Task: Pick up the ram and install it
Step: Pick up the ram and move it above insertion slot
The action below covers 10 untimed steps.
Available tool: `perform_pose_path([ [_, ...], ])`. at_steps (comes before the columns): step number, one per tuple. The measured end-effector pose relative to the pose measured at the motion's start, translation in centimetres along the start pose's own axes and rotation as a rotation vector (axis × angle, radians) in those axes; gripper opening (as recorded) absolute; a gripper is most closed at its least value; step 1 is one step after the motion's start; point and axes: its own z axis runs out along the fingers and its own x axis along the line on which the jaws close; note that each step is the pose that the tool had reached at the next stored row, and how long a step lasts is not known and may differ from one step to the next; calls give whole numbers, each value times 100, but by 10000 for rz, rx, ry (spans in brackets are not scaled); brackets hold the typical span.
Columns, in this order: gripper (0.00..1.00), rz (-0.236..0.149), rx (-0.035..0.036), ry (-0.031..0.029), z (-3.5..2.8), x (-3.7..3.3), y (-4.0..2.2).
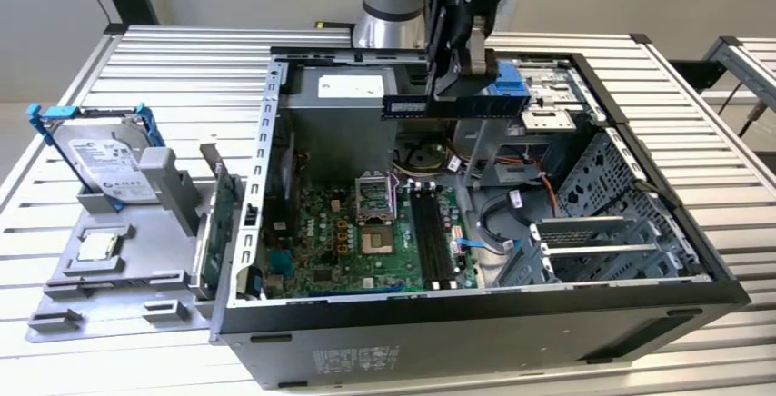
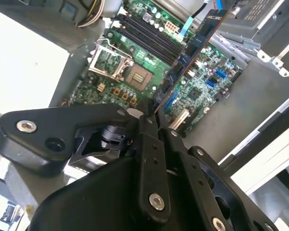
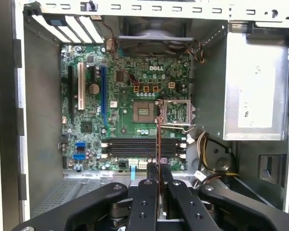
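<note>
My gripper (image 1: 455, 83) is shut on the ram (image 1: 452, 105), a long dark blue-green stick held level over the open computer case (image 1: 261, 187), near its back. In the second wrist view the ram (image 2: 190, 48) runs out from the closed fingers (image 2: 149, 126) over the green motherboard (image 2: 204, 79). The first wrist view shows the ram (image 3: 157, 142) edge-on, hanging above and across the long black memory slots (image 3: 134, 147). Those slots (image 1: 431, 232) lie well below the stick in the exterior view.
A silver hard drive in a blue bracket (image 1: 104, 155) stands on a grey fixture (image 1: 122, 287) at the exterior view's left, with a small chip (image 1: 97, 246) beside it. Inside the case are the processor socket (image 1: 373, 232), loose cables (image 1: 497, 223), a power supply (image 1: 345, 83) and a drive cage (image 1: 606, 223).
</note>
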Motion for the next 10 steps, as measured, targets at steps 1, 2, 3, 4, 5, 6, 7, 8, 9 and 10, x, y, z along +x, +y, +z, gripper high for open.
perform_pose_path([
  [1, 0, 20, 1, -1, 2, -16, 0],
  [2, 0, 41, 1, -1, 5, -31, 0],
  [3, 0, 63, 2, -1, 7, -47, 0],
  [4, 0, 85, 2, -1, 9, -64, 0],
  [5, 0, 104, 3, -1, 11, -81, 0],
  [6, 0, 124, 4, -3, 14, -98, 0],
  [7, 0, 141, 5, -3, 15, -113, 0],
  [8, 0, 162, 5, -3, 17, -131, 0],
  [9, 0, 183, 5, -4, 19, -147, 0],
  [10, 0, 205, 6, -4, 19, -160, 0],
])
